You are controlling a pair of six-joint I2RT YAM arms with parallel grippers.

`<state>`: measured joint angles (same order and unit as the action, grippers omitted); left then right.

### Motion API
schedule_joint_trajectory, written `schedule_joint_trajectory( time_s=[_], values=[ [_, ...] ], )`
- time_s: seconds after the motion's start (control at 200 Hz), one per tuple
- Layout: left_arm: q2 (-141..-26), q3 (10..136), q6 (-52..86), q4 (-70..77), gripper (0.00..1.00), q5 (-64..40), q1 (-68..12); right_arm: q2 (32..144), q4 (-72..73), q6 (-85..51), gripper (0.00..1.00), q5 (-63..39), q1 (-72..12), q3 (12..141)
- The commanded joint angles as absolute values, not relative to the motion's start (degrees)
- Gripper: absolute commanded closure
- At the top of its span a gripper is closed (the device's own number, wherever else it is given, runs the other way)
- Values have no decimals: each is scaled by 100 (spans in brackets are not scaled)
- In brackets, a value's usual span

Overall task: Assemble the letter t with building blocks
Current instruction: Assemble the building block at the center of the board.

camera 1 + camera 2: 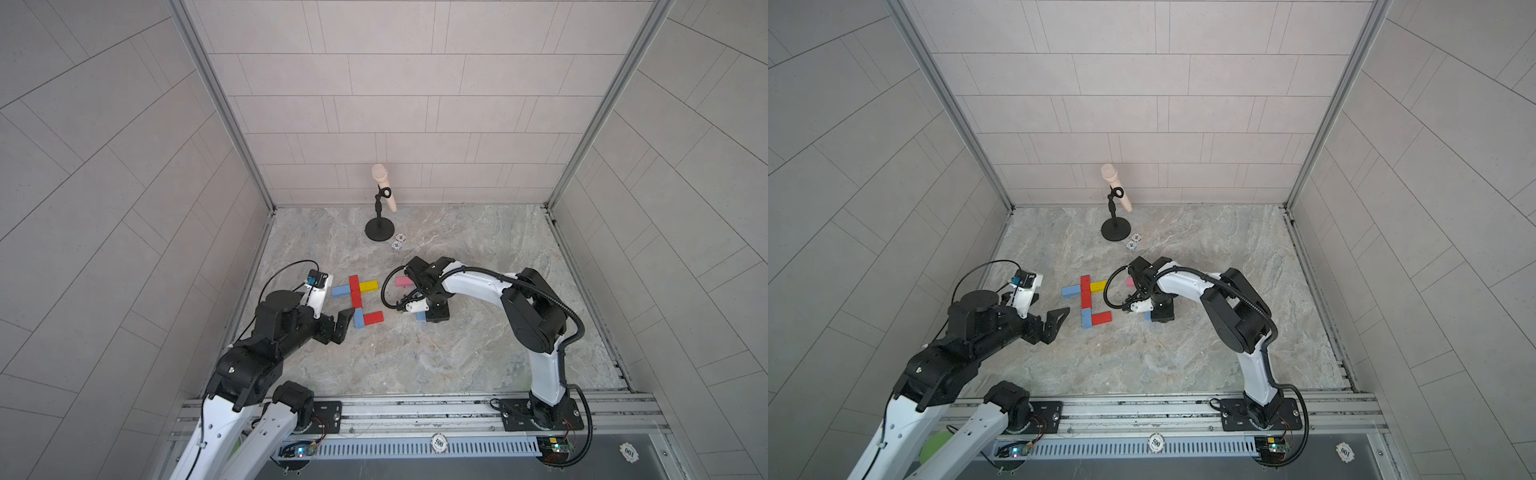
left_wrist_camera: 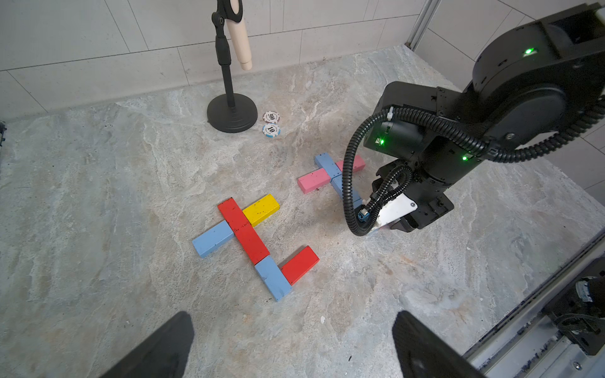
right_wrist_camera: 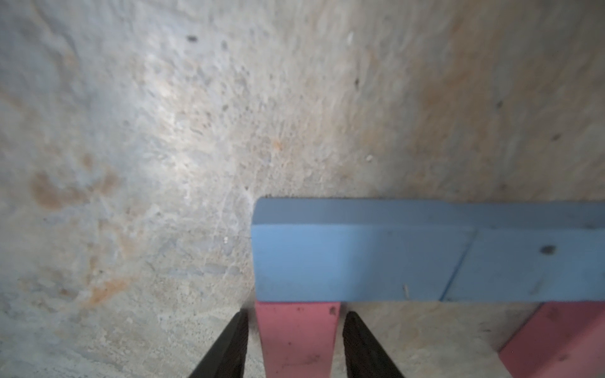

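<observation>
Right jaws parted around pink block [image 3: 296, 340] (gaps slim); it could be dragged from blue block [image 1: 420, 316], right of centre, on retreat. Left jaws wide open.

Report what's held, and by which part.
Nothing held. The left gripper hangs open; jaws of the right gripper straddle the pink block at one end, gaps either side.

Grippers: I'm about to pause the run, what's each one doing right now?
Left gripper: open, holding nothing.
Right gripper: open, jaws either side of the pink block with slim gaps, not gripping it.
</observation>
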<state>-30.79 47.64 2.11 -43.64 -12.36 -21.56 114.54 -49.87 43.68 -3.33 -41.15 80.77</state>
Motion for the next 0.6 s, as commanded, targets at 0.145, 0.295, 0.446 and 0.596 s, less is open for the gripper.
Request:
schedule_joint_trajectory(
  time_s=[0.145, 0.295, 0.446, 0.596],
  values=[
    [-3055, 4781, 241, -4398, 0, -1204, -2180, 11338, -4988, 4329, 0, -303, -4127, 7981],
    [-3041, 4816, 238, -4433, 0, -1187, -2180, 11075, -4892, 4187, 0, -259, -4067, 7972],
    [-3024, 4843, 240, -4456, 0, -1145, -2180, 10586, -4839, 4033, 0, -176, -4043, 7872],
    [-2998, 4869, 279, -4367, 0, -1101, -2180, 9909, -4858, 3789, 1, -168, -4016, 7745]
  ],
)
